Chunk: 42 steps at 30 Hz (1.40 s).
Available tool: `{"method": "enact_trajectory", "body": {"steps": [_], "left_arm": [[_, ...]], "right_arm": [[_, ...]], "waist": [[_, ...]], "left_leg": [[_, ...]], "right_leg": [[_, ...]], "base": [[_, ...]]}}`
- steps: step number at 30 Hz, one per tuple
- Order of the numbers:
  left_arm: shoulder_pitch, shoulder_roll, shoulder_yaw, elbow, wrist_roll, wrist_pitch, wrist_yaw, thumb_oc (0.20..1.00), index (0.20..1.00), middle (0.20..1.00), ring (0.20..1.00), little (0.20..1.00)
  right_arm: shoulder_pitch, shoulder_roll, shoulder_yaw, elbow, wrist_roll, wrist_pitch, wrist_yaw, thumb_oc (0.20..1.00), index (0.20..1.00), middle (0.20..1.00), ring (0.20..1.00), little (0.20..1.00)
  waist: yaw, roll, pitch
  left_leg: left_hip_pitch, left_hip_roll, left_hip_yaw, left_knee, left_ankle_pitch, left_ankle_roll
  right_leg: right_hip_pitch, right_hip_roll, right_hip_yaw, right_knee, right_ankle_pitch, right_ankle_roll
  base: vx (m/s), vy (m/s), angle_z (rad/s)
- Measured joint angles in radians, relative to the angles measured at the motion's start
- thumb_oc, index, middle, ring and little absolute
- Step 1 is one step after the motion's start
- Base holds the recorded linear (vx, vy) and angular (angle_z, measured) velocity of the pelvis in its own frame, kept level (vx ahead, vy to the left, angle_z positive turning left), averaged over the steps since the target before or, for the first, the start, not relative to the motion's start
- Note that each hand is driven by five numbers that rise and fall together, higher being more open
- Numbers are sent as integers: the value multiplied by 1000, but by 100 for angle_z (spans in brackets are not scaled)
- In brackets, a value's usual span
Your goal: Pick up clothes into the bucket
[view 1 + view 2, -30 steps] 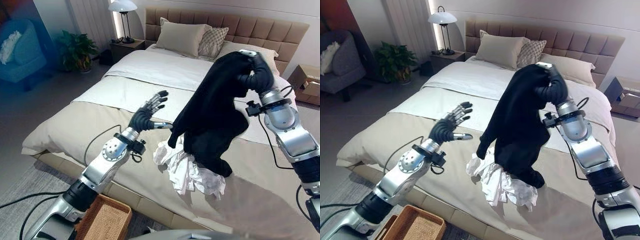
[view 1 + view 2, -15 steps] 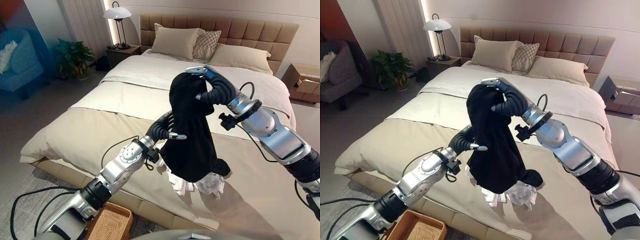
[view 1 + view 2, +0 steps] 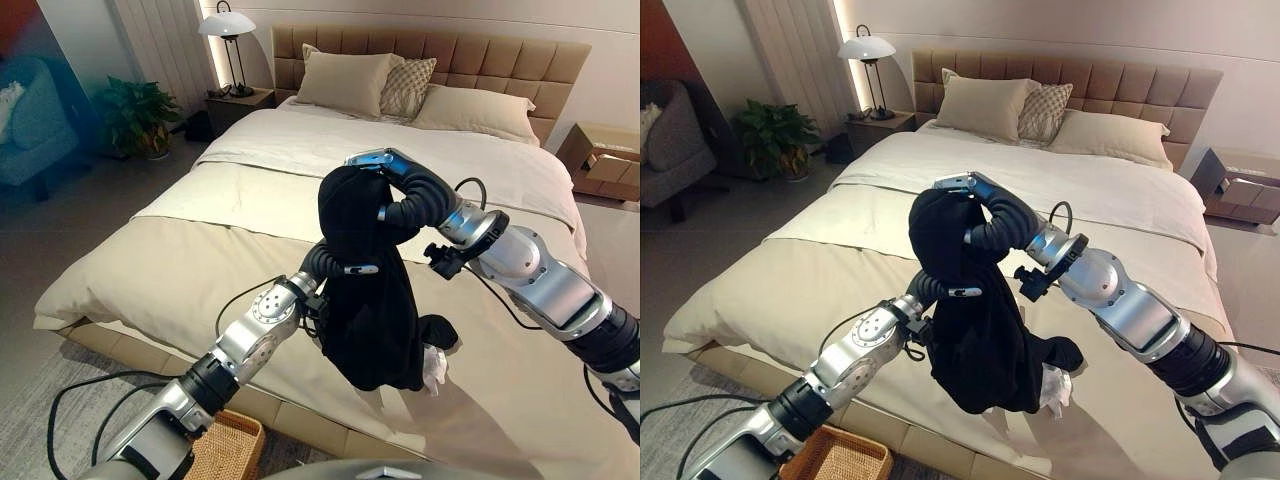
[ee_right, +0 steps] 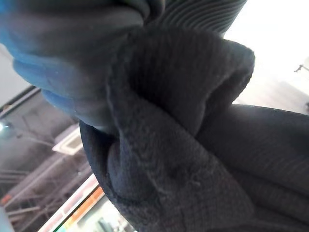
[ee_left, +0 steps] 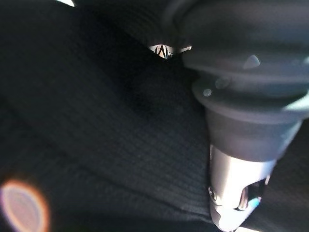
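1. Two hands on one black garment (image 3: 368,300), over bed (image 3: 180,250) edge.
2. Basket (image 3: 225,450) on floor, lower left; nothing seen in it.
3. L hand (image 3: 335,262) pressed into cloth; fingers hidden, can't tell grip.
4. R hand (image 3: 385,170) clamped on garment top, holding it aloft.
5. White cloth (image 3: 432,366) on bed. Transfer to basket pending.

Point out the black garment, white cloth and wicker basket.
black garment (image 3: 372,320), left eye view, middle of the hanging part.
white cloth (image 3: 434,366), left eye view, exposed edge beside the garment.
wicker basket (image 3: 222,448), left eye view, rim.
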Motion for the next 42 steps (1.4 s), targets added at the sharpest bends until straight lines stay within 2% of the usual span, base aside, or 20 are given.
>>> {"method": "enact_trajectory", "body": {"steps": [1,2,3,6,7,8,9,10,14,16,18,20,21,23,24,27,31,33,36,42], "left_arm": [[0,1,0,-1,-1,1,-1,570,570,570,570,570],[0,2,-1,-3,-2,1,-2,310,310,310,310,310],[0,6,-2,-9,-8,1,-9,200,200,200,200,200],[0,36,-10,-31,-54,2,-36,200,200,200,200,200],[0,44,-10,-34,-61,2,-42,200,200,200,200,200],[0,44,-10,-34,-61,2,-42,200,200,200,200,200],[0,53,-10,-33,-80,4,-52,200,200,200,200,200],[2,58,-10,-33,-82,5,-54,200,200,200,200,200],[133,155,36,-140,-90,21,-76,200,200,200,200,200],[197,185,58,-136,-90,41,-81,200,200,200,200,200],[374,187,202,-141,-98,41,-97,200,200,200,200,200],[467,199,282,-123,-99,44,-94,200,200,200,200,200],[551,192,384,-105,-100,45,-100,200,200,200,200,200],[602,189,454,-69,-114,42,-87,200,200,200,200,200],[653,183,533,-43,-118,42,-86,200,200,200,200,200],[710,158,651,14,-116,40,-68,200,200,200,200,200],[737,123,753,27,-106,39,-47,200,200,200,200,200],[741,100,847,26,-60,33,-31,200,200,200,200,200],[743,96,913,24,-24,14,-8,200,200,200,200,200],[746,107,1051,-4,2,-29,24,200,200,200,200,200]], "right_arm": [[0,-1,0,0,0,0,0,200,200,200,200,200],[0,-2,0,0,0,0,0,200,200,200,200,200],[0,-2,0,0,0,0,0,200,200,200,200,200],[4,-1,-12,7,-2,0,-2,213,213,213,213,213],[6,-1,-24,13,-3,0,-3,307,307,307,307,307],[6,-1,-24,13,-3,0,-3,307,307,307,307,307],[21,1,-55,29,-11,0,-7,448,448,448,448,448],[32,2,-70,35,-11,0,-13,1000,1000,1000,1000,1000],[173,42,-221,34,-32,-8,-41,1000,1000,1000,1000,1000],[189,43,-249,33,-47,-10,-51,1000,1000,1000,1000,1000],[262,51,-339,31,-60,-20,-53,1000,1000,1000,1000,1000],[303,51,-387,34,-70,-21,-61,1000,1000,1000,1000,1000],[349,73,-431,33,-75,-26,-58,1000,1000,1000,1000,1000],[415,80,-473,37,-81,-26,-57,1000,1000,1000,1000,1000],[474,101,-502,48,-90,-24,-51,1000,1000,1000,1000,1000],[556,151,-537,61,-91,-19,-36,1000,1000,1000,1000,1000],[642,231,-596,111,-91,-14,-22,1000,1000,1000,1000,1000],[719,307,-639,168,-94,-4,-18,1000,1000,1000,1000,1000],[775,323,-652,243,-123,16,-11,1000,1000,1000,1000,1000],[832,414,-657,597,-256,65,-14,1000,1000,1000,1000,1000]], "waist": [[-1,0,0],[-1,0,0],[-1,0,0],[-1,0,0],[-1,0,0],[-1,0,0],[0,0,0],[0,1,0],[0,5,-2],[4,13,-2],[6,12,-1],[5,12,-1],[20,13,1],[31,12,2],[34,9,2],[58,12,6],[63,6,9],[78,2,10],[84,5,12],[95,2,17]], "left_leg": [[0,0,0,0,0,1],[0,0,0,0,-1,1],[1,0,1,0,-1,1],[1,0,1,0,-1,2],[1,0,1,0,-1,2],[1,0,1,0,-1,2],[2,0,1,0,-1,2],[1,-1,1,0,-1,2],[3,-1,0,0,-4,6],[3,-2,0,0,-4,6],[3,-1,-1,0,-6,5],[4,-1,-1,0,-8,7],[6,0,1,0,-10,6],[5,-1,-2,-1,-12,6],[4,0,-3,0,-16,4],[1,-5,-6,-1,-19,7],[0,-11,-21,-1,-21,9],[0,-14,-29,0,-22,10],[-6,-16,-37,-1,-22,10],[-16,-19,-61,0,-17,13]], "right_leg": [[0,0,0,0,0,0],[0,0,1,0,0,0],[0,0,1,0,0,0],[0,0,1,0,0,0],[0,0,1,0,0,0],[0,0,1,0,0,0],[1,0,1,0,0,0],[1,-1,1,0,0,0],[7,-1,1,-1,0,0],[7,-2,0,-1,0,0],[7,-1,-1,-1,-1,0],[4,-1,0,-2,-2,0],[4,-1,1,-1,-3,0],[6,-1,0,-2,-7,5],[4,-1,-1,-2,-9,5],[3,-5,-4,-2,-10,6],[8,-9,-17,-2,-12,9],[12,-11,-27,-2,-17,12],[13,-12,-34,-2,-18,11],[14,-14,-64,-2,-22,17]], "base": [[0,0,0],[0,0,0],[0,0,0],[0,0,0],[0,0,0],[0,0,0],[0,0,0],[0,0,0],[0,0,0],[0,0,0],[0,0,0],[0,0,0],[0,0,0],[6,-3,3],[5,-1,5],[-1,2,3],[-2,7,12],[-9,10,12],[-17,17,9],[-14,11,12]]}}
